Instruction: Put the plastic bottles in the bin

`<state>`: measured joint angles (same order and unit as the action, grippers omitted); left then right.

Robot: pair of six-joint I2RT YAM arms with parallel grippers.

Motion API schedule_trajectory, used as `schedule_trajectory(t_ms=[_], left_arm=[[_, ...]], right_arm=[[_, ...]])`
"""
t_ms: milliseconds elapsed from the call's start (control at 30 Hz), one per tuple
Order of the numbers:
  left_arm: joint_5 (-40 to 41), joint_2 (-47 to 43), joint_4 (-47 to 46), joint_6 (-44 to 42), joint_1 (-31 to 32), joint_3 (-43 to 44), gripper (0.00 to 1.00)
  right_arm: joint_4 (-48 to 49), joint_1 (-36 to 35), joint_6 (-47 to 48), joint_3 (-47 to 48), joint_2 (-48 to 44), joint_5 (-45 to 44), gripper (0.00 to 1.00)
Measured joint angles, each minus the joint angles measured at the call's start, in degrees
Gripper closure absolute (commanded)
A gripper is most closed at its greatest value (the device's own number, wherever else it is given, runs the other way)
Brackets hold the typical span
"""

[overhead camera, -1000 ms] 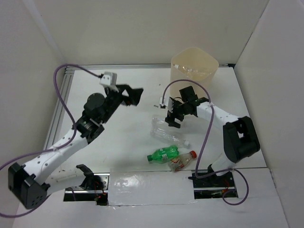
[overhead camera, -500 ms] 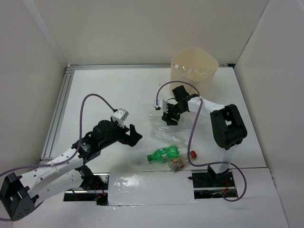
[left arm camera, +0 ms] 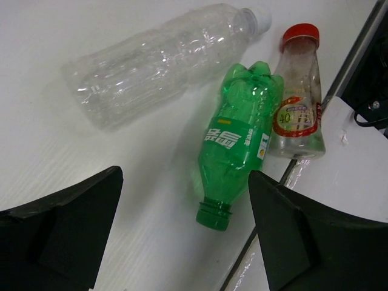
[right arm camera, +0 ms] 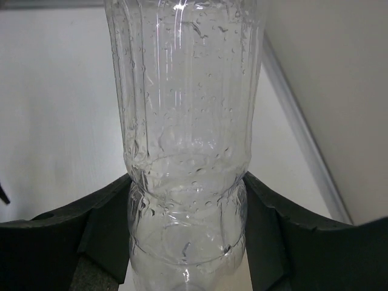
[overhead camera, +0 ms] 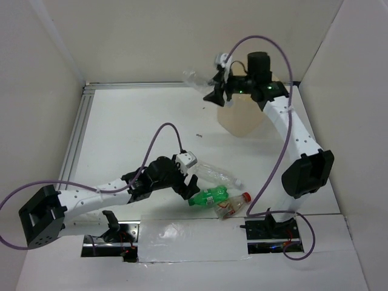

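Observation:
My right gripper (overhead camera: 216, 92) is shut on a clear bottle (overhead camera: 195, 79) and holds it high, just left of the cream bin (overhead camera: 240, 121), whose rim my arm hides. In the right wrist view the bottle (right arm camera: 185, 121) fills the gap between the two pads of the gripper (right arm camera: 185, 224). My left gripper (overhead camera: 191, 183) is open and empty, low over the table by the green bottle (overhead camera: 210, 196). In the left wrist view the green bottle (left arm camera: 239, 151) lies ahead of the gripper (left arm camera: 185, 242), neck toward it. A clear white-capped bottle (left arm camera: 163, 60) and a red-capped bottle (left arm camera: 297, 97) flank it.
The clear white-capped bottle (overhead camera: 217, 174) and red-capped bottle (overhead camera: 234, 205) lie close by the green one near the table's front edge. A metal rail (overhead camera: 77, 142) runs along the table's left side. White walls enclose the table.
My right arm has lifted the clear bottle off the table up beside the bin. My left arm has swung down and right to the green bottle.

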<state>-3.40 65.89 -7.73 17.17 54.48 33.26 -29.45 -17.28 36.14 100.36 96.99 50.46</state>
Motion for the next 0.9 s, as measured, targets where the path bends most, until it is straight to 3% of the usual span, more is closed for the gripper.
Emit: schedule_trajectory(t_ms=[167,267,333,367,433,633,900], left_arm=[[-1.88,4.79,-1.81,-2.62,1.25,3.13,0.05],[-2.64,6.62,-2.62,-3.87,2.21,3.85,0.05],[-3.06,7.54,-2.78,-4.9,2.82,4.11,0.05],[-3.19,8.04,-2.8,-5.27,3.13,4.26,0.05],[-3.41,9.09,-2.89,-5.7,3.72,4.5,0.05],[-4.0,12.17,-2.54,-7.19,5.49,4.63,0.05],[-4.55,16.57,-2.56,-8.41,8.13,5.68,0.07]], right_arm=[[9.31,8.28,-11.45,3.21,-0.9,0.59,0.59],[11.58,12.41,-14.36,5.09,1.18,0.37,0.52],[12.72,14.23,-15.17,5.84,3.21,0.26,0.37],[13.09,14.88,-15.39,5.84,4.28,0.17,0.21],[12.7,15.93,-15.56,6.43,6.91,-0.07,0.0],[10.54,18.62,-15.74,7.5,13.09,-0.09,0.0],[9.75,24.2,-15.76,4.28,8.81,1.64,0.0]])
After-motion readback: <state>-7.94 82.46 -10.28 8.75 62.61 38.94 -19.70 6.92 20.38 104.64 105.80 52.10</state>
